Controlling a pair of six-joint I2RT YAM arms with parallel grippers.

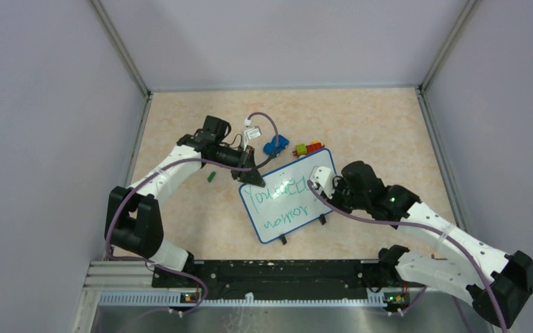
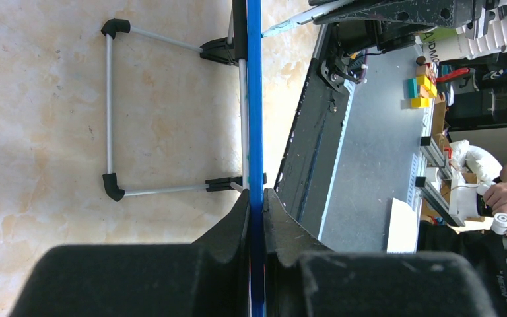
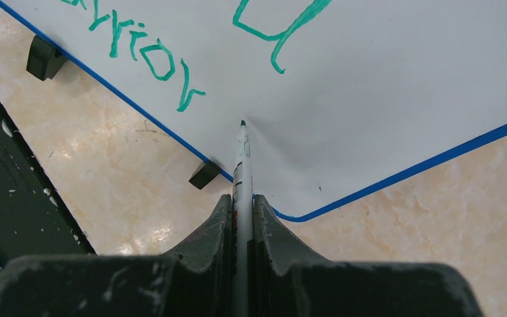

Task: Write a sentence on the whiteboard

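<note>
**Marker on the board, second line under way**

On the left, my left gripper [image 1: 253, 177] is pinched narrow on the blue rim of the board [image 1: 293, 226]. In its wrist view the rim runs straight out between the fingers [image 2: 241, 211], and the wire stand [image 2: 109, 112] lies off to their left. That arm reaches forward from its base, elbow bent, wrist turned in toward the board's far-left corner. I judge it is steadying the board, not moving it.

The board lies between the two grippers, and the green sentence [image 1: 275, 193] sits in two lines across it.

On the right, my right gripper [image 1: 319, 183] is closed on the marker [image 3: 241, 158], which sticks out straight ahead of the fingers. Its tip looks to be touching bare white just inside the near corner, to the right of the second line's last letters [image 3: 148, 56]. That arm stretches in low from the right, wrist pitched down over the board's edge.

I take this as mid-writing. Next I need light, even tip pressure and short strokes rightward, with the left grip firm so the board doesn't skid.
</note>
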